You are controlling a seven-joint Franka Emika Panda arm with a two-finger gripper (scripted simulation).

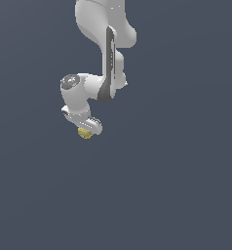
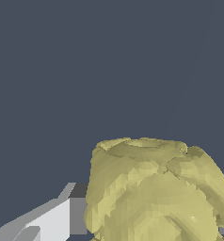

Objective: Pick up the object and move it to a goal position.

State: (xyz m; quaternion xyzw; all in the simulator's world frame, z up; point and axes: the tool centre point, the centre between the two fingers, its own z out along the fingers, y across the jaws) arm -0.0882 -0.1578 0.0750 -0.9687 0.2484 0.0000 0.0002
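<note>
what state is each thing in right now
yellow ball: directly under the gripper, against one visible finger; whether it is lifted cannot be told
gripper: pointing down over the ball; open or shut cannot be told
arm: bent, reaching down from above

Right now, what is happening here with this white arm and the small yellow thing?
A white robot arm has its gripper right at a small, bumpy, dull-yellow ball. In the wrist view the ball fills the space beside one gripper finger, so it appears to sit between the fingers. Whether it is firmly gripped or lifted cannot be told against the plain dark background.
</note>
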